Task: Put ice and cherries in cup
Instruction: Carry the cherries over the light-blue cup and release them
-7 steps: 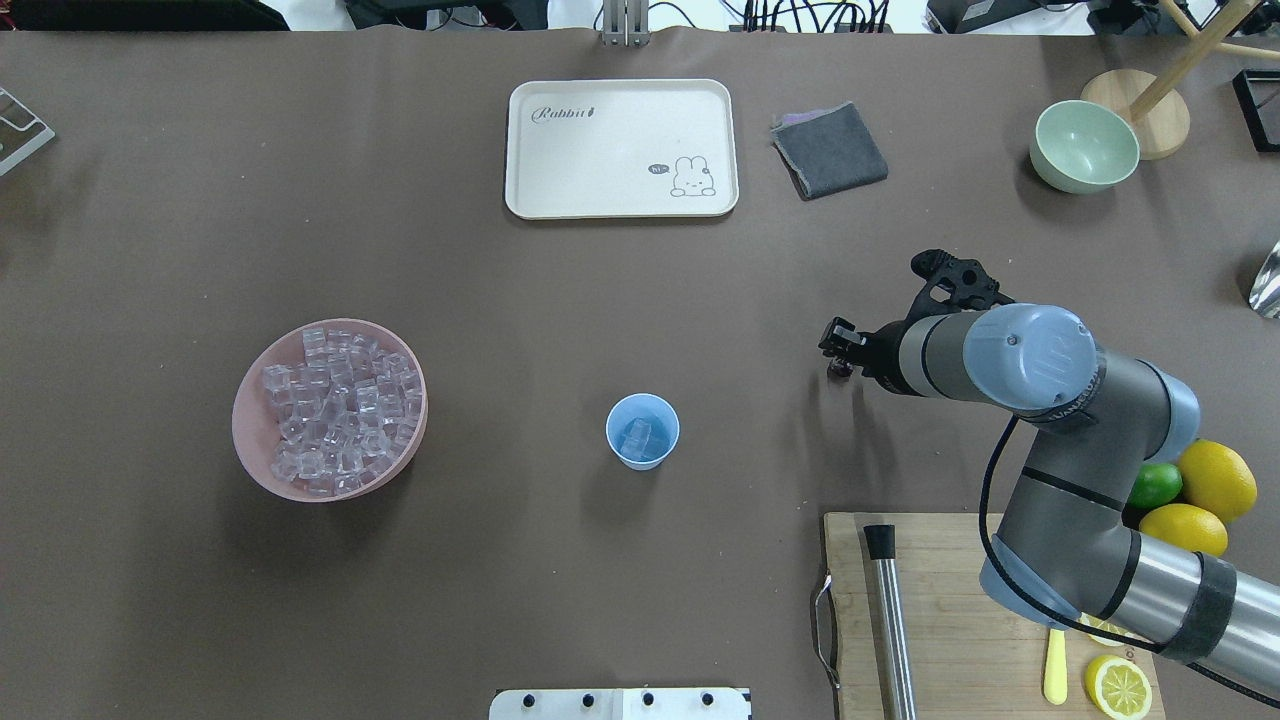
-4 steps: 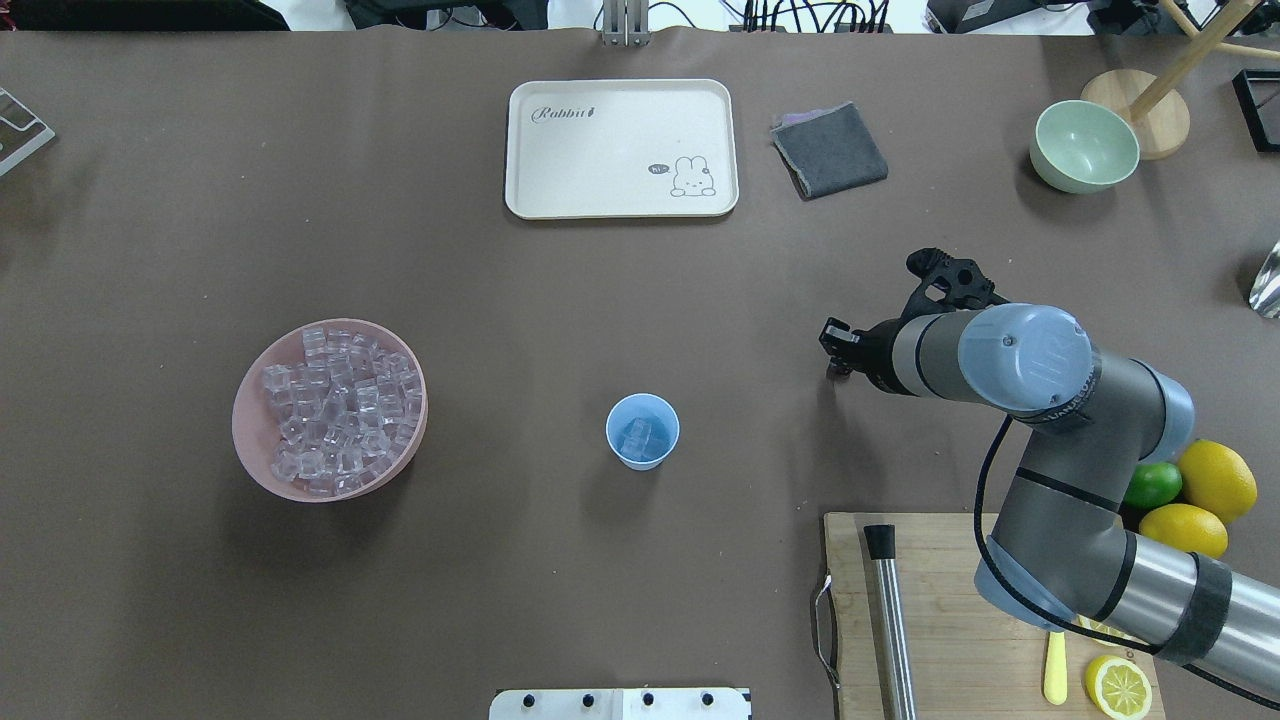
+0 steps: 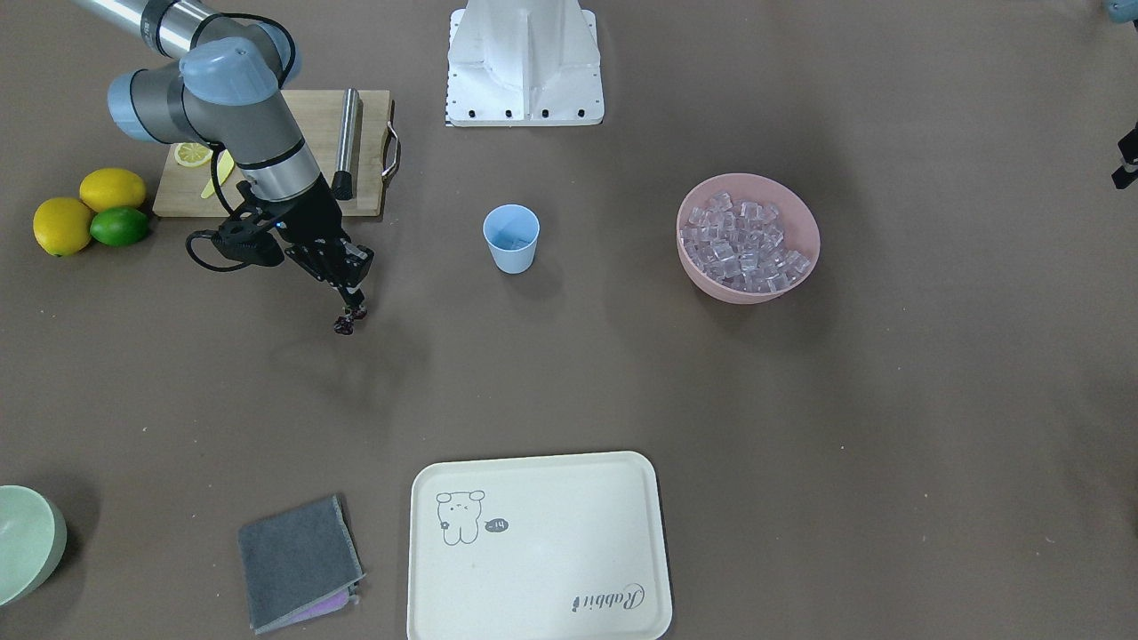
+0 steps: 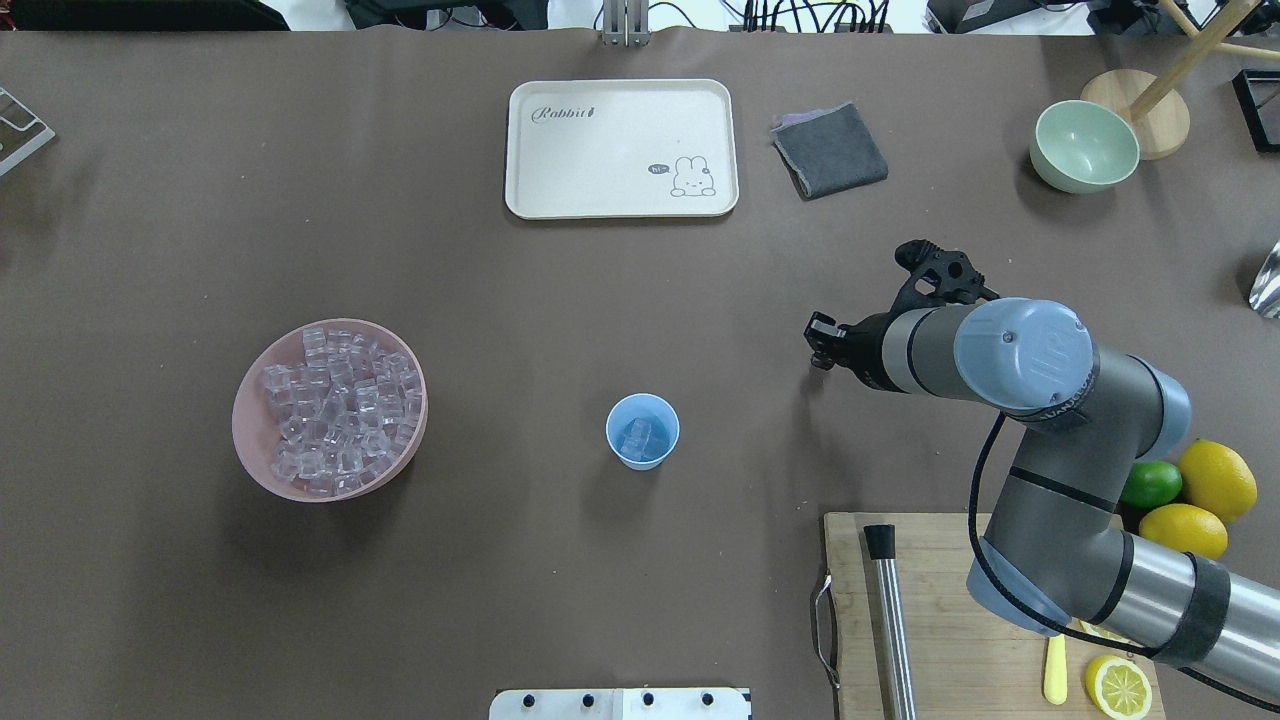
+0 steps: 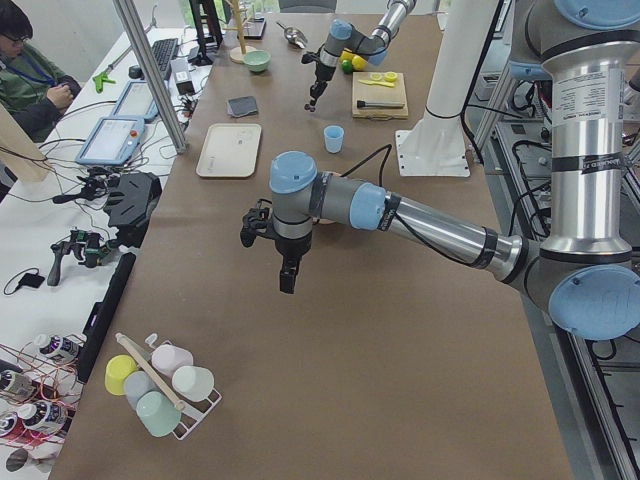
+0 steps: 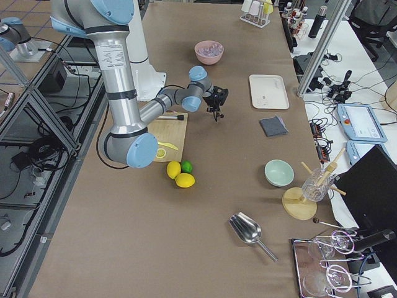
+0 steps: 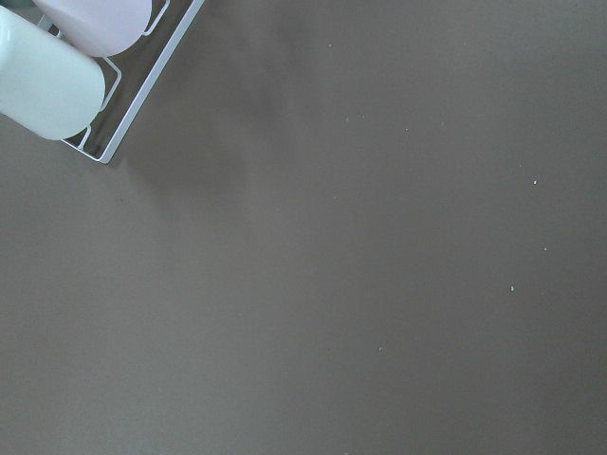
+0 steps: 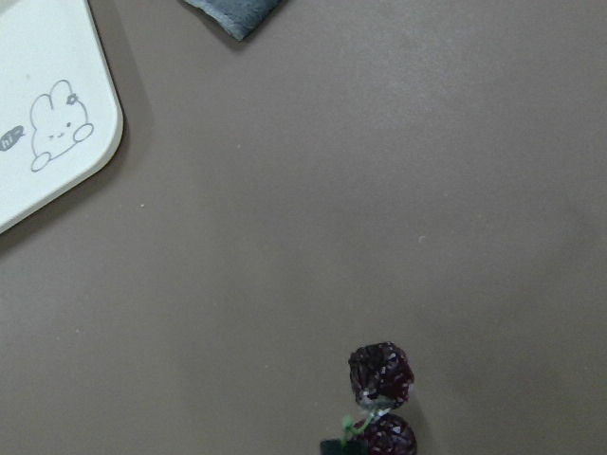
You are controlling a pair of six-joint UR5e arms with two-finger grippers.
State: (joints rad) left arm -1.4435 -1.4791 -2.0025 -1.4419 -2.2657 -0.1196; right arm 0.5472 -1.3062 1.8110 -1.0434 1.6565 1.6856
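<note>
- Brown surface [image 4: 400, 600]: carries everything.
- Round pink bowl [image 4: 247, 440] of clear ice cubes [image 4: 335, 410]: far beyond the cup on the same heading.
- Small light blue tapered plastic cup [image 4: 642, 431]: to the robot's left of the right fingers [image 3: 354, 293], slightly baseward, ice inside. Nothing stands between.
- Dark maroon cherries [image 3: 345, 323]: hang directly below the right fingers, which are clamped on the stems. They appear off the surface.
- Left fingers [image 5: 286, 280]: far off; apart or together, cannot tell.

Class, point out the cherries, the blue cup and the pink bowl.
cherries [image 3: 344, 325]: front-facing view, on the dark fruit.
cup [image 3: 511, 259]: front-facing view, on its outer wall.
pink bowl [image 3: 745, 296]: front-facing view, on its front wall.
</note>
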